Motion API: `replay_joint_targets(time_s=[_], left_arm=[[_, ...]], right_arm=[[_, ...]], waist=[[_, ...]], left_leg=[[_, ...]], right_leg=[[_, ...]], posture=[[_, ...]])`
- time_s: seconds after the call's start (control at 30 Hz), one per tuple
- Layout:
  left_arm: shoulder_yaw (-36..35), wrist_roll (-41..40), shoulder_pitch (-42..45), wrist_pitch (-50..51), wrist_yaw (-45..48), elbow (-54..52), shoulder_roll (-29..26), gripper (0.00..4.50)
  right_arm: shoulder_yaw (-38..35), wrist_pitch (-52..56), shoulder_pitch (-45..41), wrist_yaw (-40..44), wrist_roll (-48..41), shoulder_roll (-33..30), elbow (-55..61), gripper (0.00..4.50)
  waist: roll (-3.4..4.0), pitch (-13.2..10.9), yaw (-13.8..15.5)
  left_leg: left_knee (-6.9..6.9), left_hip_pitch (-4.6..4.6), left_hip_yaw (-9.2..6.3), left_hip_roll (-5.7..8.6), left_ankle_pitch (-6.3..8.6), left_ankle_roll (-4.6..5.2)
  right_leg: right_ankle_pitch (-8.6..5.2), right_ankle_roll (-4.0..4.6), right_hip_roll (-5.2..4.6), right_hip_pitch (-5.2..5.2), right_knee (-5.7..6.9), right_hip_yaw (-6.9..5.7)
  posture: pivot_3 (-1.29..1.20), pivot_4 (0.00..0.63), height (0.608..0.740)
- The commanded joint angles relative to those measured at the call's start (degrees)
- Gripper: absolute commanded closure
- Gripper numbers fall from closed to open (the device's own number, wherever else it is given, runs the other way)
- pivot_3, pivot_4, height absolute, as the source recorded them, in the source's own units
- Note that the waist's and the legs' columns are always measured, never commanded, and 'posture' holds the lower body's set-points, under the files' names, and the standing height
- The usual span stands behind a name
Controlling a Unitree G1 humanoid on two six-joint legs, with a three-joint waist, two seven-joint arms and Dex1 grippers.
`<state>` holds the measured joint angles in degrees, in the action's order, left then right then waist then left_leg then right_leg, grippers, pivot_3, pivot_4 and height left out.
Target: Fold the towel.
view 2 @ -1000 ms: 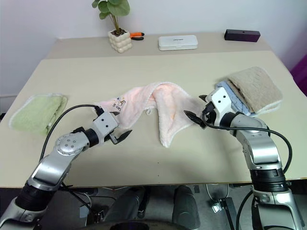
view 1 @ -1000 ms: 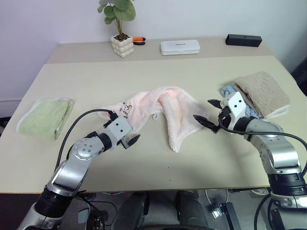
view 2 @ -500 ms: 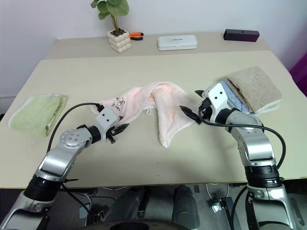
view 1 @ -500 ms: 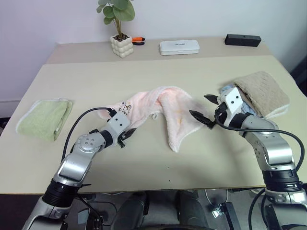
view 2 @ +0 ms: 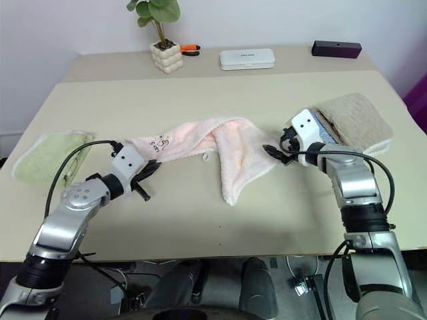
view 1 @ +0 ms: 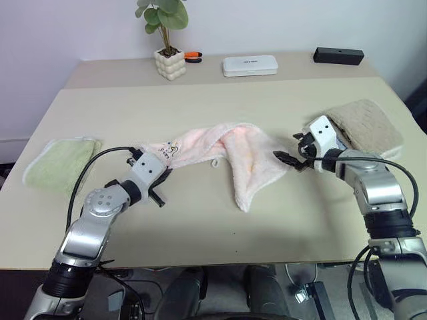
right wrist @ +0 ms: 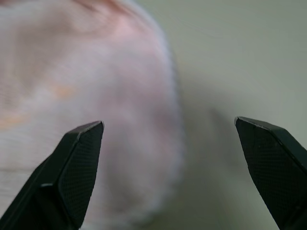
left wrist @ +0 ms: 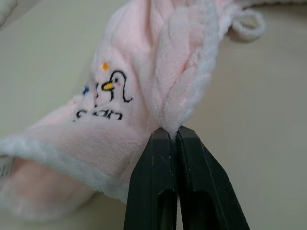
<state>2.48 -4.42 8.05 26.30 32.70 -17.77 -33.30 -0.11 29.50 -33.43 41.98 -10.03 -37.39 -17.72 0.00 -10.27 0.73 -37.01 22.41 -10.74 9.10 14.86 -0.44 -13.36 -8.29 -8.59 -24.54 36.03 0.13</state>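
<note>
Towel (view 1: 227,150) pinched by left gripper (left wrist: 172,136), right gripper (right wrist: 168,134) spread

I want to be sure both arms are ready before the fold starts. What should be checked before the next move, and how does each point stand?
1. Left tool shut on the pink towel: ok, it pinches a white-edged fold beside the penguin mark.
2. Right tool gripping the towel: not ok, open, at the towel's right edge.
3. Towel spread flat: not ok, it lies bunched and twisted.
4. Table beyond the towel free for folding: ok.
5. Right tool apart from the beige towel: ok, though close.
6. Green towel out of the way: ok.
</note>
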Motion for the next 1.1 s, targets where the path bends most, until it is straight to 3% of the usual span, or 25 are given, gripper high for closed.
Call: replay_joint_targets(time_s=[0.03,0.13,0.23,0.47,0.5,0.73,0.9,1.0,1.1], left_arm=[[-1.61,-0.47,-0.36,-1.71,0.44,-1.93,-0.66,4.46],[-2.09,-0.58,-0.9,-1.99,0.28,-2.07,-0.74,4.46],[-2.22,-0.51,-1.65,-2.89,0.44,-1.73,-0.76,4.5],[-3.12,-0.38,-3.15,-5.1,1.11,-0.42,-1.2,4.5],[-3.28,-0.43,-3.22,-5.31,1.24,-0.22,-1.28,4.5],[-7.03,-2.12,5.11,-8.67,-0.76,8.39,0.39,4.5],[-9.38,-0.55,26.56,-15.62,-6.59,28.08,2.04,4.5],[-13.55,-1.51,45.57,-21.34,-13.03,43.42,1.23,4.5],[-15.59,-2.46,53.45,-25.36,-13.74,51.16,-0.46,4.5]], right_arm=[[0.89,0.09,-2.59,1.09,1.28,-0.41,-3.39,0.0],[1.94,0.63,-3.93,3.17,1.48,-0.3,-5.65,0.0],[2.46,-0.4,-4.71,3.54,2.31,-0.09,-7.17,0.78],[2.46,-1.25,-4.67,6.04,2.36,-0.55,-4.68,4.28],[2.42,-1.47,-4.63,6.14,2.48,-0.71,-4.19,4.46],[0.43,-7.65,-10.16,1.93,4.92,-1.77,-7.64,4.46],[-0.01,-19.04,-24.78,-4.88,9.03,-2.6,-19.85,4.46],[-0.67,-27.23,-35.27,-8.03,10.72,-3.74,-25.71,4.46],[-1.1,-31.68,-39.61,-7.68,10.59,-4.41,-27.66,4.46]], waist=[[0.0,0.0,0.0],[0.0,0.0,-0.08],[0.0,0.0,-0.16],[0.0,0.0,-0.03],[0.0,0.0,-0.04],[0.02,-0.01,-0.05],[-0.05,-0.09,-0.05],[-0.21,-0.17,-0.19],[-0.31,-0.16,-1.39]], left_leg=[[0.0,0.0,0.0,0.0,0.0,0.0],[-0.01,0.01,0.01,0.0,0.0,0.0],[0.0,0.0,0.0,-0.01,0.0,0.0],[-0.02,0.0,0.0,0.0,0.0,0.01],[-0.02,0.0,0.0,0.0,0.03,0.04],[-0.02,0.02,0.0,0.0,0.03,0.05],[-0.11,0.1,-0.09,0.04,-0.19,-0.31],[-0.1,0.11,-0.03,0.04,-0.18,-0.29],[-0.25,0.97,-0.05,0.04,-0.17,-0.27]], right_leg=[[0.0,0.0,0.0,0.0,0.0,0.0],[0.0,0.0,0.0,0.0,0.0,0.0],[0.0,0.0,0.01,0.0,0.0,0.0],[0.0,0.0,0.0,0.01,0.0,0.0],[0.0,0.0,0.0,0.01,0.01,0.0],[0.01,0.0,0.01,-0.02,0.02,0.0],[0.08,0.0,0.01,-0.06,0.05,-0.09],[0.07,-0.04,0.0,-0.06,-0.03,-0.08],[0.1,-0.09,-0.04,-0.83,0.07,-0.1]], posture=[[0.0,0.15,0.74],[0.0,0.15,0.74],[0.0,0.15,0.74],[0.0,0.15,0.74],[0.0,0.15,0.74],[0.0,0.15,0.74],[0.0,0.15,0.74],[0.0,0.15,0.74],[0.0,0.15,0.74]])
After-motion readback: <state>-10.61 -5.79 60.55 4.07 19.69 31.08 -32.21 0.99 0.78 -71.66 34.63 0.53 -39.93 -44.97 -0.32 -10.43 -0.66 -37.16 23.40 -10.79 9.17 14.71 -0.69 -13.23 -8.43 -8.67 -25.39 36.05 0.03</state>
